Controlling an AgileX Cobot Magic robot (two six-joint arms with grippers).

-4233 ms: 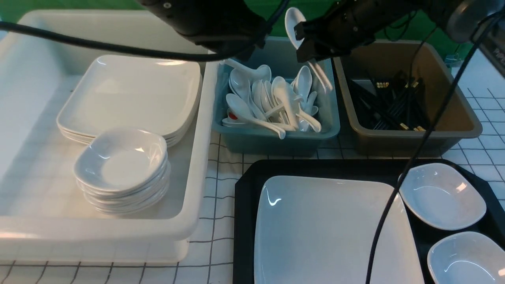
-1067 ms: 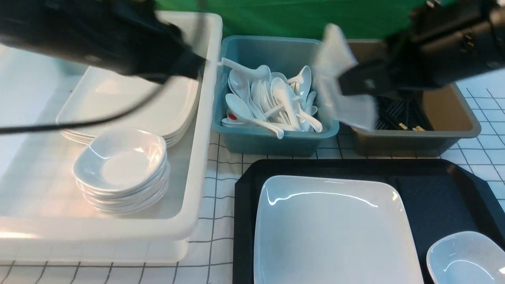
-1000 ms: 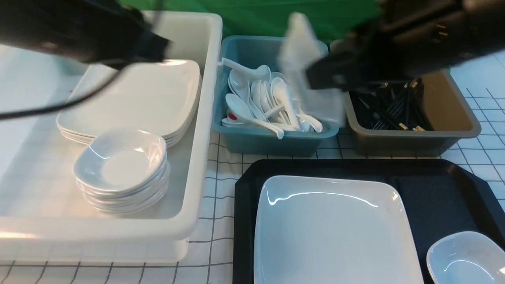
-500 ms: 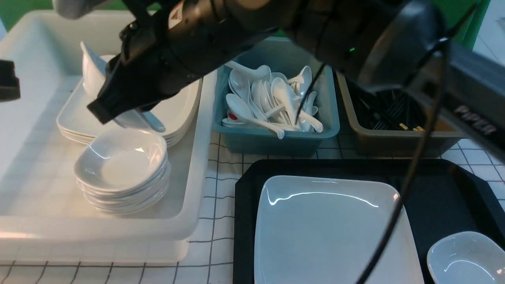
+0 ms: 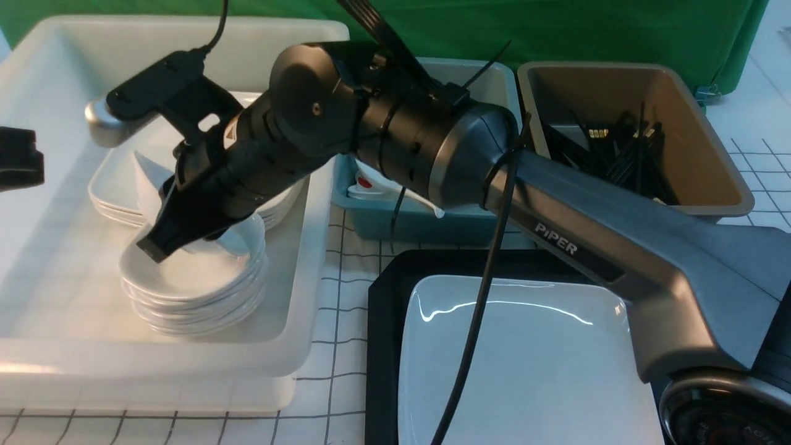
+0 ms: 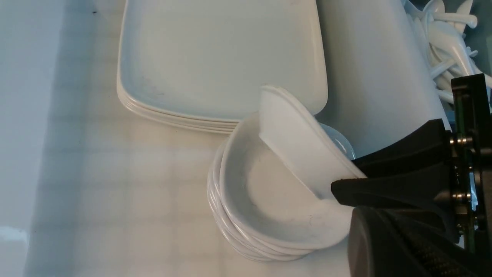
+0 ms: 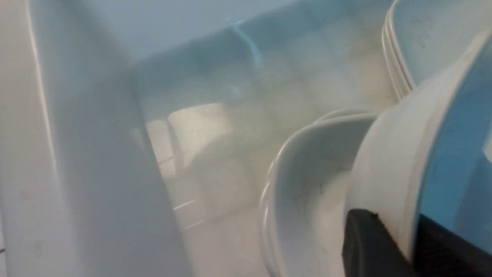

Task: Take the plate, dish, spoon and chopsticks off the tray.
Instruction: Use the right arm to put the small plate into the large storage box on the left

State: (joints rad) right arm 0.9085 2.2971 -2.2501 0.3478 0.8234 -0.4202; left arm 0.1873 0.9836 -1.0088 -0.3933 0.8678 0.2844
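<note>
The left gripper (image 5: 20, 165) only pokes in at the far left edge of the front view, hanging over the white tub (image 5: 62, 364). Its jaws are shut, though little of it shows.

That tub takes up the left side of the desk (image 5: 346, 278). Inside it a stack of square plates (image 5: 114, 188) sits toward the far edge, and a stack of small dishes (image 5: 191, 290) sits right in front of it, toward the near edge.

The right arm reaches all the way across into the tub. The right gripper (image 5: 162, 240) has its jaws pinched on the rim of one small dish (image 6: 296, 134). That dish is tipped up steeply on edge, its low side down in the top dish of the stack.

Next over, along the desk's far edge, is the blue tub (image 5: 395, 216) full of white spoons (image 6: 451, 50), mostly hidden behind the arm in the front view. Right beside it is the brown tub (image 5: 618, 93) with the black chopsticks (image 5: 624, 161) piled inside.

At the near edge, right of the white tub, is the black tray (image 5: 383, 321). The big square plate (image 5: 544, 358) lies flat on it, close to the tray's left edge, and the arm covers the tray's right side.
</note>
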